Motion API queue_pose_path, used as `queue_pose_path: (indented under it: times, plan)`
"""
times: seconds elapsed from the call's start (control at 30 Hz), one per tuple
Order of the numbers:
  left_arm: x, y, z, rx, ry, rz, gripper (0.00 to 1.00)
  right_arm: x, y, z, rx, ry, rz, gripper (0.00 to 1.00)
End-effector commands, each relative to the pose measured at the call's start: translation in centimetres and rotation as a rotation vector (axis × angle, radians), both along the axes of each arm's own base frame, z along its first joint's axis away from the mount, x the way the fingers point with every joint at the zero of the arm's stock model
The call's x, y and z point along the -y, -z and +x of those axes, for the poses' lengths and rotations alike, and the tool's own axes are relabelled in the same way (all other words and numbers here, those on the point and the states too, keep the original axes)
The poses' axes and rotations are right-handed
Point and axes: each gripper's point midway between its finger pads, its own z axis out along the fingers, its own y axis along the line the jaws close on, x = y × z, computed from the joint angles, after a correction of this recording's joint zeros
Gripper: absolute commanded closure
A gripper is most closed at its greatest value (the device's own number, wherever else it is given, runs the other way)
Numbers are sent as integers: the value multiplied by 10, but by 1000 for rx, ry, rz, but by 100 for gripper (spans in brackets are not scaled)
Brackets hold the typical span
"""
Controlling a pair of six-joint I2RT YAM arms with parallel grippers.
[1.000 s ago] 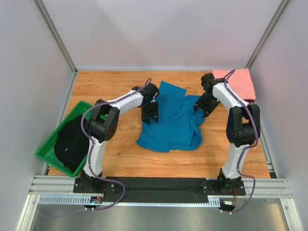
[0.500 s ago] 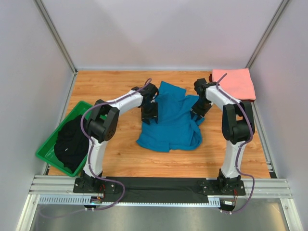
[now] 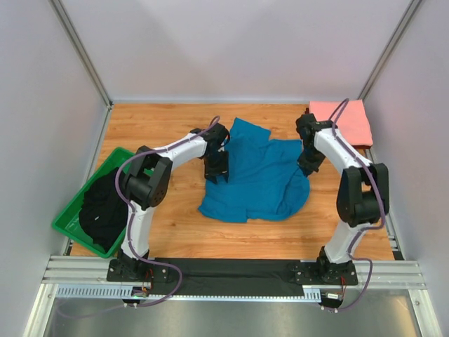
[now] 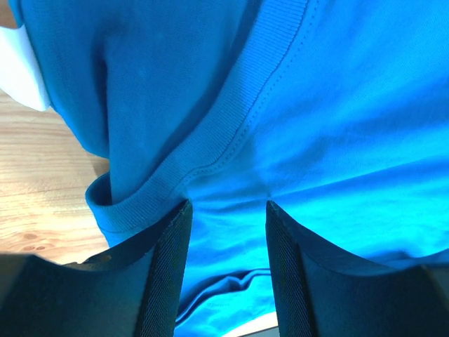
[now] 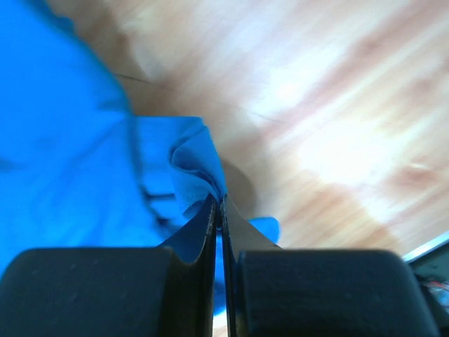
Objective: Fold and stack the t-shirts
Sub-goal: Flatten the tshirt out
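Wooden worktop (image 3: pixel 168 235) carries the teal t-shirt (image 3: pixel 256 179), spread out at its centre. The right hand (image 5: pixel 218 205) is clamped on its right edge. The left hand (image 4: pixel 226 207), fingers apart, hangs over its left side. The pink t-shirt (image 3: pixel 347 121) lies folded at the far right corner.

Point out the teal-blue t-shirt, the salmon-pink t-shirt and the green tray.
teal-blue t-shirt (image 3: pixel 256 184): top view, middle of its body.
salmon-pink t-shirt (image 3: pixel 354 123): top view, centre of folded cloth.
green tray (image 3: pixel 88 186): top view, left rim.
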Motion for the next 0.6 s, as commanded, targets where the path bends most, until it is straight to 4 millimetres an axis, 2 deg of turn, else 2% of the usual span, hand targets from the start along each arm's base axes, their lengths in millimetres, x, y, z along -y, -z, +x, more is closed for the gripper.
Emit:
queue_pose_path:
  times: [0.0, 0.07, 0.1, 0.17, 0.2, 0.23, 0.27, 0.3, 0.37, 0.43, 0.47, 0.53, 0.57]
  plan:
    - [-33, 32, -12, -70, 27, 152, 45, 41, -33, -40, 10, -14, -158, 98]
    - [-35, 31, -8, -72, 21, 153, 45, 49, -31, -60, 3, -17, -180, 100]
    - [-36, 31, -7, -70, 24, 155, 45, 55, -27, -81, -16, -15, -196, 100]
    - [-36, 30, -3, -68, 26, 154, 45, 67, -18, -105, -50, 18, -227, 100]
    - [-37, 32, -2, -70, 29, 158, 45, 72, -3, -127, -102, 23, -229, 100]
    - [-36, 28, 2, -67, 37, 159, 45, 75, -2, -133, -88, 40, -219, 100]
    - [-36, 31, 2, -80, 40, 163, 45, 78, 3, -130, -59, 48, -205, 99]
    - [-34, 28, 4, -80, 45, 156, 45, 80, 12, -136, -65, 38, -199, 97]
    - [-28, 17, 7, -69, 65, 124, 45, 81, 15, -121, 16, 4, -172, 87]
    - [-25, 3, 9, -49, 72, 101, 44, 90, 12, -123, -12, 55, -191, 82]
    - [-23, -11, 12, -18, 74, 86, 43, 93, 10, -135, -70, 72, -198, 81]
    - [-22, -32, 14, 8, 75, 69, 42, 90, 3, -137, -80, 104, -190, 79]
    - [-21, -51, 15, 40, 64, 47, 42, 87, 0, -140, -75, 112, -168, 78]
